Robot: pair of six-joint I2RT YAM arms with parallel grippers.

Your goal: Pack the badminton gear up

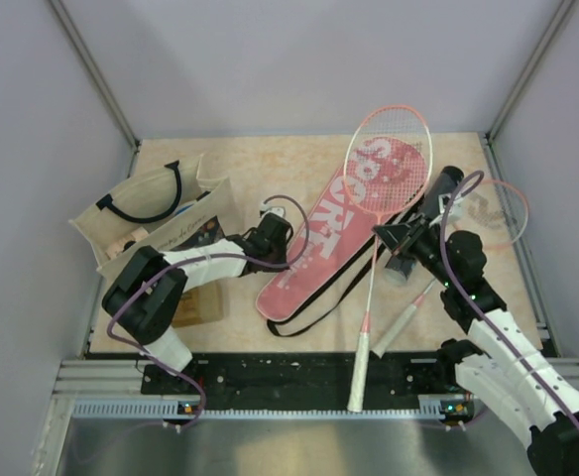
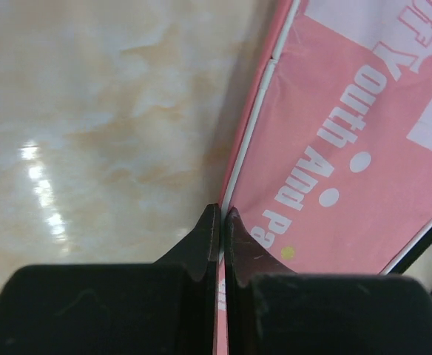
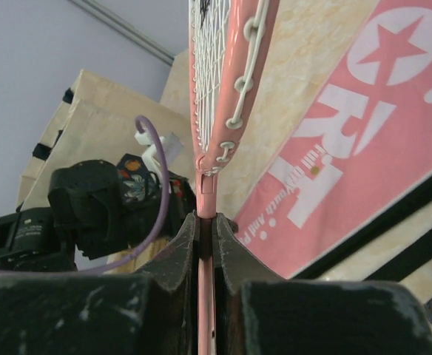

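The pink "SPORT" cover [image 1: 319, 248] lies flat mid-table with its black strap [image 1: 299, 327] trailing at the near side. My left gripper [image 1: 288, 260] is shut on the cover's left edge [image 2: 234, 159], and the piping runs between the closed fingers [image 2: 222, 214]. My right gripper [image 1: 389, 236] is shut on one racket's pink shaft [image 3: 206, 218] just below the head [image 3: 223, 89]. This racket [image 1: 371, 288] crosses over the cover [image 3: 364, 140]. A second racket [image 1: 397, 330] lies to the right, beneath the right arm. The black tube [image 1: 446, 184] lies near it.
A beige tote bag [image 1: 151, 213] with black handles stands at the left, also seen behind the left arm in the right wrist view as the tote bag [image 3: 90, 111]. A brown cardboard box [image 1: 198, 305] sits by the left arm's base. Frame posts border the table.
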